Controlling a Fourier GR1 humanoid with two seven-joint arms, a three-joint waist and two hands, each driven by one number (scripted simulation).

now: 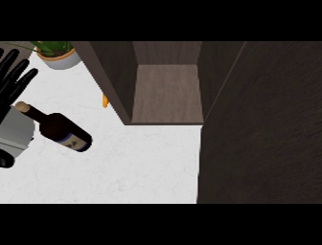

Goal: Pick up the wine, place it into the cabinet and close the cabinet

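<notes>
The wine bottle (59, 128) is dark with a cork top and a blue label. It is on the white counter (135, 162) at the left, cork end toward the upper left. My left hand (0, 81) shows at the left edge, open with fingers straight and pointing up, holding nothing. The bottle's neck is just beside my grey left forearm (12, 130); whether they touch is unclear. The dark wooden cabinet (167, 91) stands open at the top centre with a bare shelf inside. Its door (277, 129) fills the right side. My right hand is out of view.
A potted green plant (56, 53) stands at the top left, beside the cabinet's left wall. A small orange object (105, 100) peeks out along that wall. White counter stretches between the bottle and the cabinet door.
</notes>
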